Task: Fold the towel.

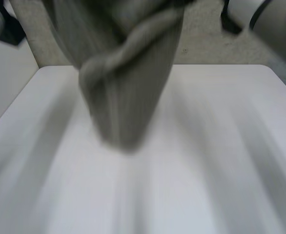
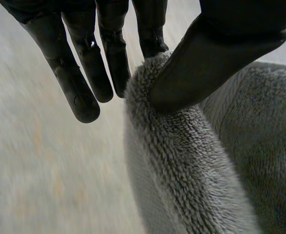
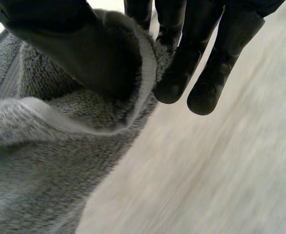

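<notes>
- The left hand, seen in its own wrist view, lays its thumb across a thick rolled edge of the grey towel. We note the pile nipped between that thumb and the straight fingers behind it, so this hand grips the cloth at an edge.
- The right hand has much the same hold in its wrist view. The thumb sits inside a curl of the towel's hemmed edge and the straight fingers stand on the far side of the hem, so the edge is pinched between them.
- In both wrist views the cloth falls away from the thumbs in a loose, heavy drape.
- From the head view we record the towel hanging from above in long vertical folds. A twisted roll crosses it partway down, and its narrowed lower end is over the far middle of the table.
- We cannot tell whether that lower end touches the tabletop.
- The table is white, with rounded far corners.
- Beyond its far edge lies a speckled beige floor.
</notes>
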Controlling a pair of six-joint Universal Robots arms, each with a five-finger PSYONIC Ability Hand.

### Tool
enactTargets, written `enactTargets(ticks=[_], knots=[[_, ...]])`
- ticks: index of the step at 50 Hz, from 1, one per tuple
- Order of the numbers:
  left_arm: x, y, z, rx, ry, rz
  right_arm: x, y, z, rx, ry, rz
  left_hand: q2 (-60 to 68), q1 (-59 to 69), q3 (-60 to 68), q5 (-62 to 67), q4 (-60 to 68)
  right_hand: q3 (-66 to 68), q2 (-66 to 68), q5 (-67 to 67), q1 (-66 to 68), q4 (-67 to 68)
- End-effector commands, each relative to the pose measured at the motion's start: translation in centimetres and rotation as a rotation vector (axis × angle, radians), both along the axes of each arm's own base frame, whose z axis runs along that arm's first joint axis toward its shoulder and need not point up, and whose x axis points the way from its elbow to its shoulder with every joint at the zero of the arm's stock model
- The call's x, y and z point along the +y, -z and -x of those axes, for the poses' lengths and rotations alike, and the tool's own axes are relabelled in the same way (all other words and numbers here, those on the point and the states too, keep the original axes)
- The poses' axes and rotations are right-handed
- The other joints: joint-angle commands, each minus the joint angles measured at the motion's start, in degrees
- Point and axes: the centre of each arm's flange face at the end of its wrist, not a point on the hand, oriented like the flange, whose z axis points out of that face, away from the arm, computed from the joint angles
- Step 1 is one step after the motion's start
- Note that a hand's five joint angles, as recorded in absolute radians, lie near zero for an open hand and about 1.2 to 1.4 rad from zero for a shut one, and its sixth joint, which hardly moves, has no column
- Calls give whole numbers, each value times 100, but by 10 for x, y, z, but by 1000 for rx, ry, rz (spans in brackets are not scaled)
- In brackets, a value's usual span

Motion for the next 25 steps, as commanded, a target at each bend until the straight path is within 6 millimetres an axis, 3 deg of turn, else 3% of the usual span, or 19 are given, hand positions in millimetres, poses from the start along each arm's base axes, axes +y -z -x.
enactTargets(ticks=[1,2,3,4,5,6,8,9,11,12,15,16,17,25], knots=[[3,2,-11,69,-47,-10,28,10,-38,140,-59,134,3432,583,4060,301,272,282,1961,274,394,308],[1,19,-13,54,-56,-60,28,31,-40,218,-66,85,3432,583,4060,301,272,282,1961,274,394,308],[-1,38,-17,34,-69,-112,28,31,-40,218,-66,85,3432,583,4060,301,272,282,1961,274,394,308],[-1,38,-17,34,-70,-113,27,53,-42,303,-67,45,3432,583,4060,301,272,282,1961,274,394,308],[-2,53,-21,14,-83,-155,27,76,-43,392,-71,9,3432,583,4060,301,272,282,1961,274,394,308],[-2,53,-21,14,-83,-155,27,76,-43,392,-71,8,3432,583,4060,301,272,282,1961,274,394,308],[-2,92,-30,-59,-107,-255,33,115,-47,540,-80,-24,3432,583,4060,301,272,282,1961,274,394,308],[-2,92,-30,-59,-107,-255,33,115,-47,541,-80,-25,3432,583,4060,301,272,282,1961,274,394,308],[2,129,-39,-142,-113,-331,40,141,-50,611,-96,-75,3432,583,4060,301,272,282,1961,274,394,308],[4,144,-43,-176,-111,-356,40,141,-50,611,-96,-75,3432,583,4060,301,272,282,1961,274,394,308],[6,160,-46,-206,-110,-376,39,164,-45,652,-68,-154,3432,583,4060,301,272,282,1961,274,394,308],[10,172,-48,-229,-104,-392,38,176,-43,672,-44,-187,3432,583,4060,301,272,282,1961,274,394,308],[14,183,-48,-248,-95,-405,38,176,-43,672,-44,-187,3432,583,4060,301,272,282,1961,274,394,308],[24,206,-48,-259,-77,-438,35,197,-37,667,27,-234,3432,583,4060,301,272,282,1961,274,394,308]])
